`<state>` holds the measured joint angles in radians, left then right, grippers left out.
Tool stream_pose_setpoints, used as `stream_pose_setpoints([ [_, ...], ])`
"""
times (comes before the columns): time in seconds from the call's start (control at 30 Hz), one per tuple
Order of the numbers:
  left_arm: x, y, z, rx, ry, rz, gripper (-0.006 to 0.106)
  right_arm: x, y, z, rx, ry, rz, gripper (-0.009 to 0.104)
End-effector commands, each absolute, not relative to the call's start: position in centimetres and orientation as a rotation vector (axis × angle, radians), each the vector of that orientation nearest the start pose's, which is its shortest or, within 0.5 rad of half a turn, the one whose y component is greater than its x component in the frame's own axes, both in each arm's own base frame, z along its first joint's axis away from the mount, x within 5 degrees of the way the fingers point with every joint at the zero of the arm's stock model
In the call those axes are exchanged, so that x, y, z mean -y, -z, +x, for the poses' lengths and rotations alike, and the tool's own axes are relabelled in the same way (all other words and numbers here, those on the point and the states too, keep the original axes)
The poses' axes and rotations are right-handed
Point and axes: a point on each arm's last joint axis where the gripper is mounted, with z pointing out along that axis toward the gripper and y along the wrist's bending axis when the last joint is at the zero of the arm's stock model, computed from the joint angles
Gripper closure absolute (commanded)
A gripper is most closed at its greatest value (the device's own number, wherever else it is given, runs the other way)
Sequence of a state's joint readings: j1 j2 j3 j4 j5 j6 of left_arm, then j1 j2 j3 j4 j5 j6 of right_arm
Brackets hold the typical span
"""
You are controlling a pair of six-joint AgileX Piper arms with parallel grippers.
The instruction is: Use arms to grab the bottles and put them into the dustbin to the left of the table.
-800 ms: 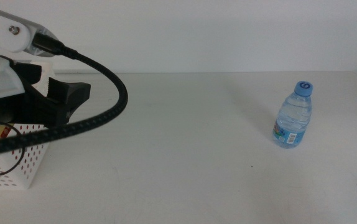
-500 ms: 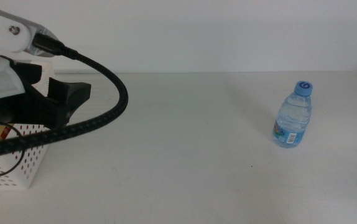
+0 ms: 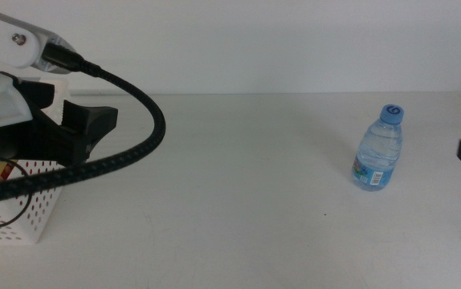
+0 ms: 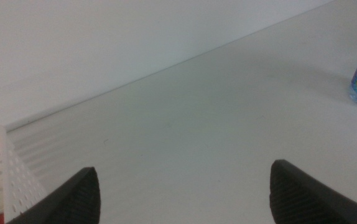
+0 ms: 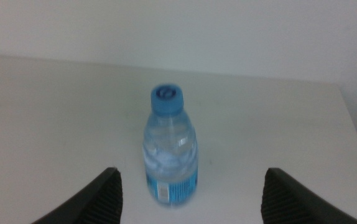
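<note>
Across the whole middle view spreads the off-white table (image 3: 238,185), plain and wide, reaching back to a pale wall. At its left side stands the dustbin (image 3: 22,210), a white basket with perforated walls, partly covered by the left arm (image 3: 6,88), whose white casing and dark wrist block sit above it; something yellow and red shows just inside the basket's rim, too hidden to name. A thick black cable (image 3: 138,120) arcs from the top of that arm out over the table and back down across the basket. The left gripper (image 4: 181,193) hangs above the basket's corner, its two dark jaws spread wide apart with nothing between them, looking out along the bare tabletop. On the far right of the table stands the water bottle (image 3: 378,149), upright, squat and clear, with a blue cap and a label band near its base, well apart from the basket. The right gripper (image 5: 191,196) is near it on the table's right side, only a dark tip of it showing at the edge of the middle view; its jaws are spread wide, with the bottle centred ahead of the gap and not touching either jaw.
</note>
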<state>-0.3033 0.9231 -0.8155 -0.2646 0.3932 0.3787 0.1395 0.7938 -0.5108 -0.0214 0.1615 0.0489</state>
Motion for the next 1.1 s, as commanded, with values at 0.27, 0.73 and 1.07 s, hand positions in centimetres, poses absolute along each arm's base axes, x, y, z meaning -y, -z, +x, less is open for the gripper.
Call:
stream_pose_setpoints([
  [0.27,6.6,-37.0,18.3,-1.821,0.22,0.441,0.012,-3.2,-27.7,21.3,-1.705,-0.091,-0.187,0.037],
  [0.73,6.6,-37.0,18.3,-1.821,0.22,0.44,0.012,-4.6,-19.7,24.4,-1.493,-0.19,-0.238,0.024],
  [1.07,6.6,-37.0,18.3,-1.821,0.22,0.44,0.012,-4.6,-16.2,27.4,-1.499,-0.13,-0.221,0.005],
])
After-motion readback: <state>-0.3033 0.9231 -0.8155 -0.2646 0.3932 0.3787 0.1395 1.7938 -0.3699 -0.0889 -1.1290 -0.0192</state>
